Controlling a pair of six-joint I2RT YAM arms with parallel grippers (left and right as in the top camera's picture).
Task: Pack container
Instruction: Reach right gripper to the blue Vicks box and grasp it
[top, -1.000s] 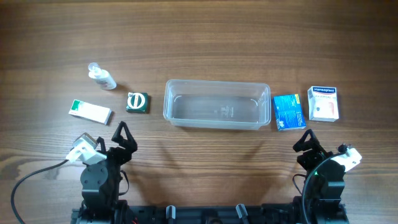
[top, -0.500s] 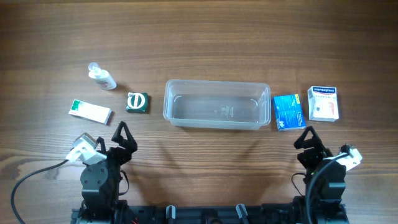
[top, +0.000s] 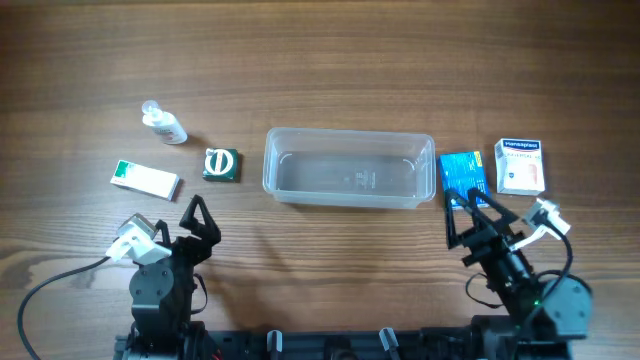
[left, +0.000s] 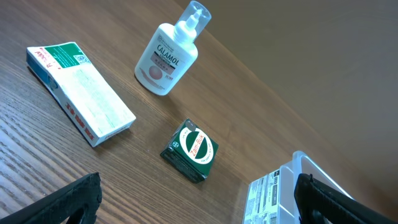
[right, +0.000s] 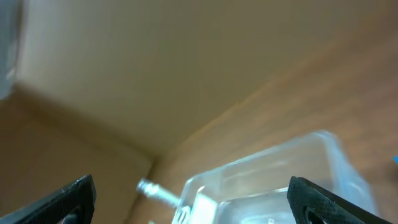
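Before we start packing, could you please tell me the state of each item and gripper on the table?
container: upright, open-topped, empty.
lotion bottle: standing upright, cap on.
green-and-white box: flat, closed.
dark green box: flat, closed.
blue box: flat, closed.
white box: flat, closed.
left gripper: open, empty.
right gripper: open, empty, over the blue box.

Overhead view: left arm sits at 7 o'clock, folded back and low over its base. The left gripper aims toward 1 o'clock, jaws spread, nothing between them. The right arm sits at 5 o'clock, stretched forward with the wrist canted. The right gripper aims toward 11 o'clock, jaws wide, empty. In both wrist views, dark fingertips show only at the lower corners.
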